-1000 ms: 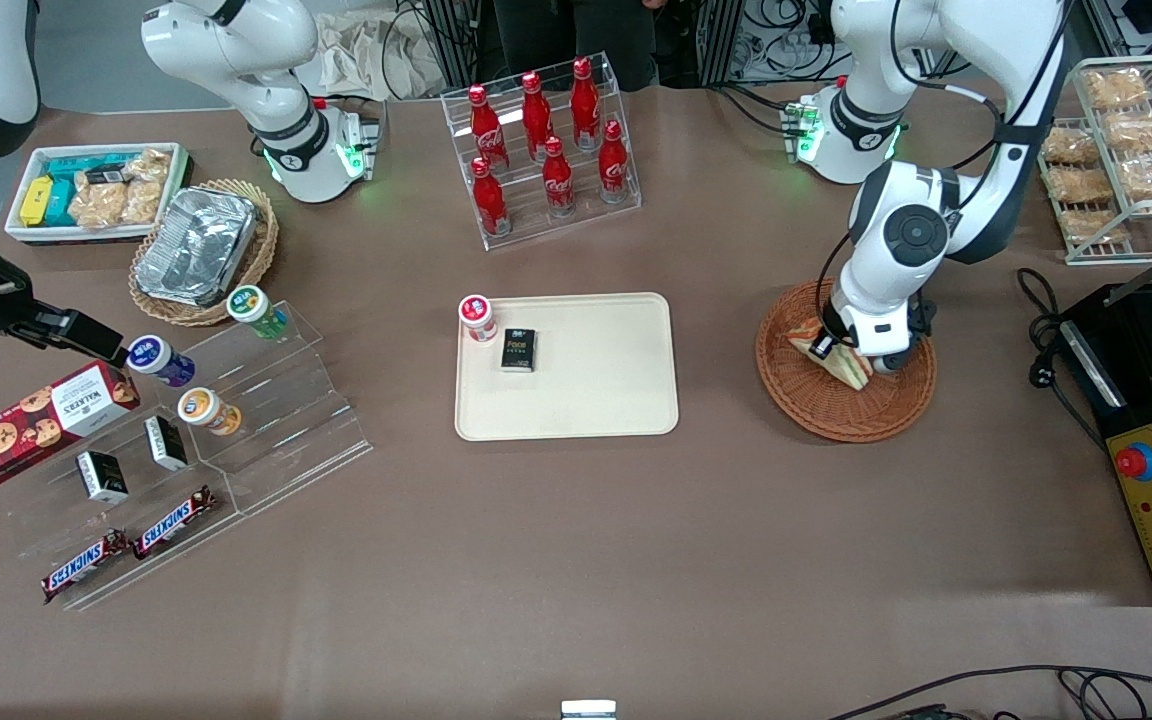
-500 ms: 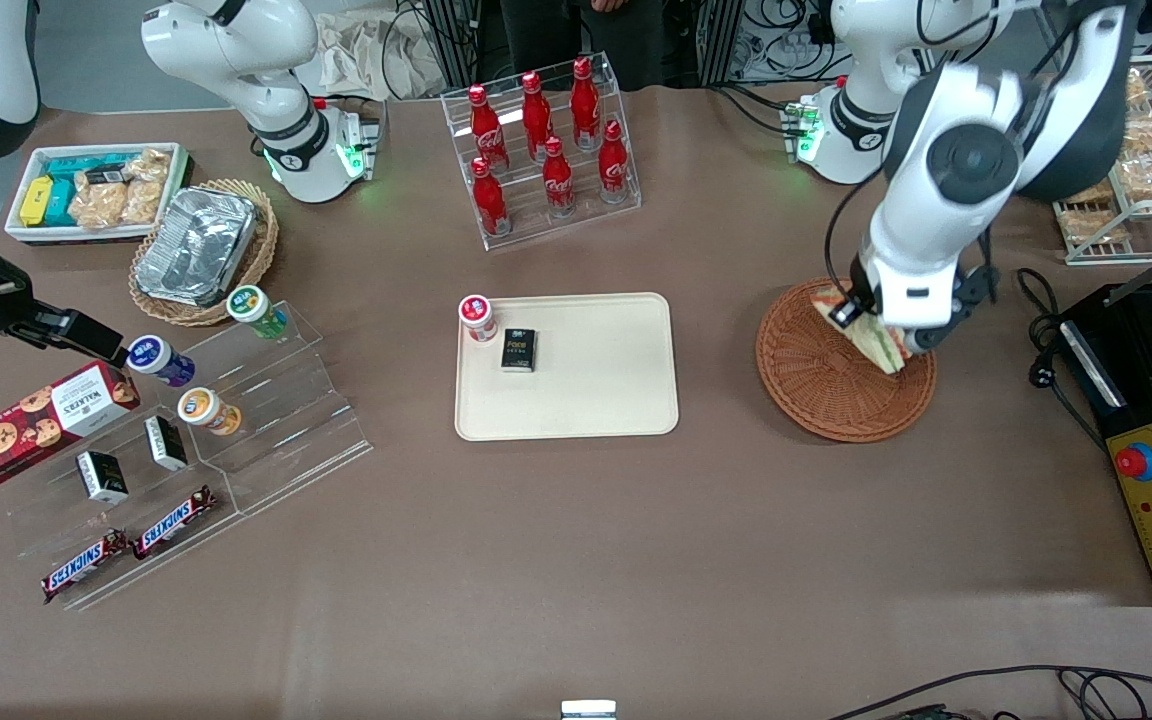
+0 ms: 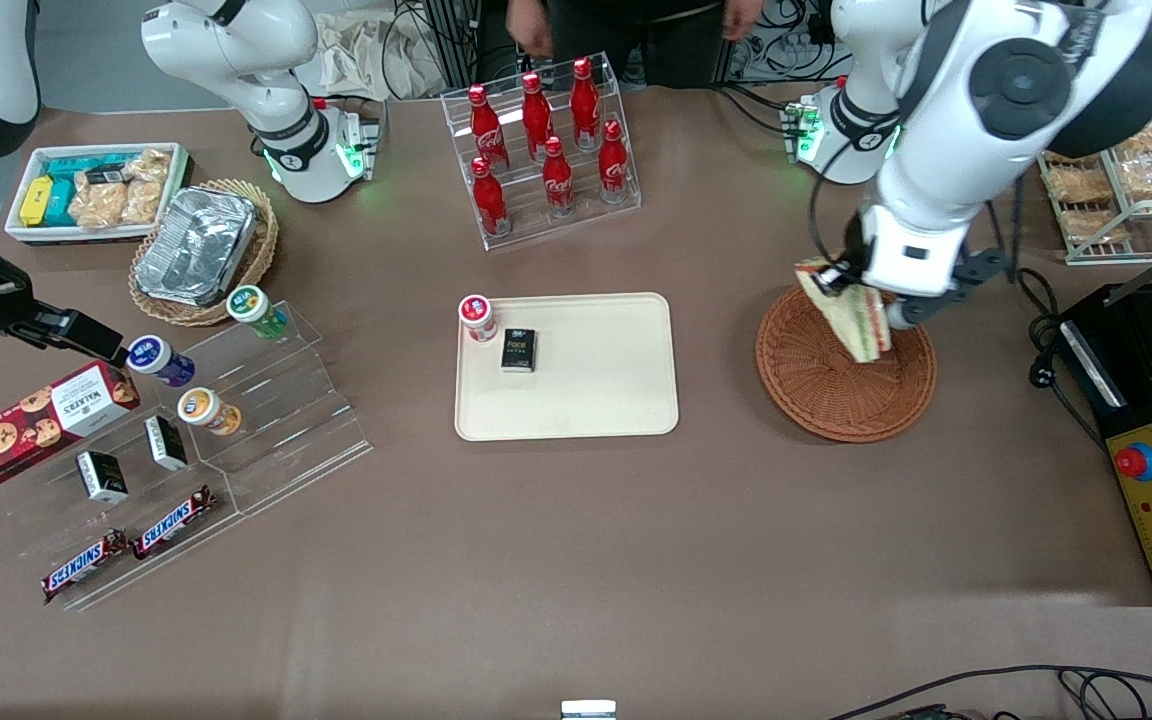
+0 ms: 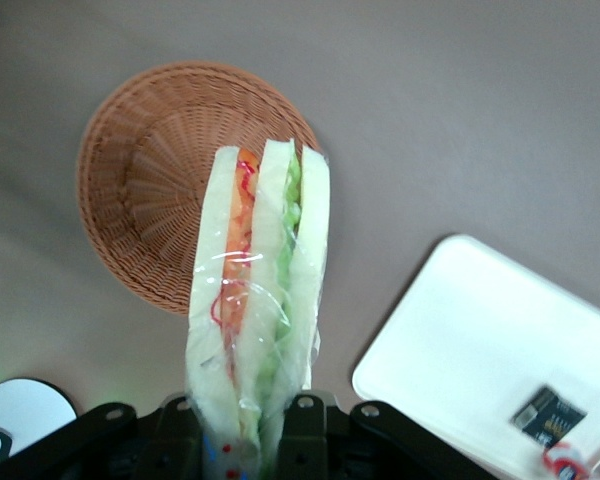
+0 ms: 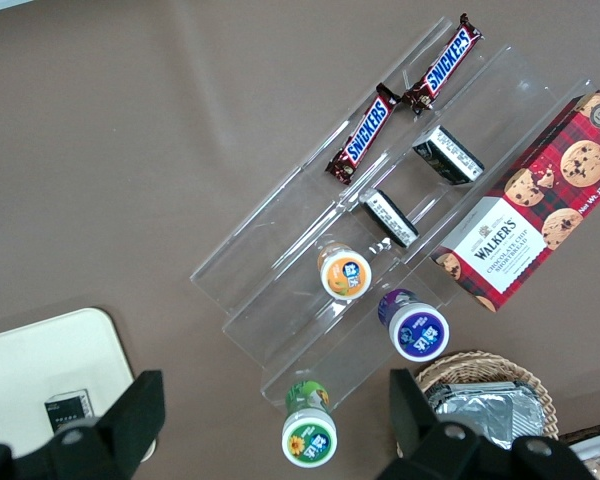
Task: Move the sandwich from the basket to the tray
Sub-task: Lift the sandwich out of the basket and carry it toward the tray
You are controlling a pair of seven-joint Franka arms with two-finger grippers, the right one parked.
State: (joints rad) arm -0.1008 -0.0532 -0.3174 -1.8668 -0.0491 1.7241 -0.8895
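1. Firstly, toward the parked arm's end of the table: a clear stepped stand (image 3: 226, 440) carrying small jars, dark boxes and two Snickers bars (image 3: 126, 550), with a red cookie box (image 3: 36, 420) beside it.
2. Nearer the table's middle, a clear rack of red bottles (image 3: 541, 150) stands farther from the front camera than the tray (image 3: 596, 400).
3. Tray lies flat, cream-coloured; on it a small black box (image 3: 517, 350) and a red-capped jar (image 3: 477, 317) at one corner.
4. Basket (image 3: 826, 390), reddish-brown wicker, sits toward the working arm's end, apart from the tray.
5. Gripper (image 4: 250, 440) hangs above the basket's rim, fingers (image 4: 302, 425) clamped on the bread end of the sandwich (image 3: 848, 312).
6. Sandwich is lifted clear of the weave, wrapped in clear film, layers of red, orange and green showing in the wrist view.
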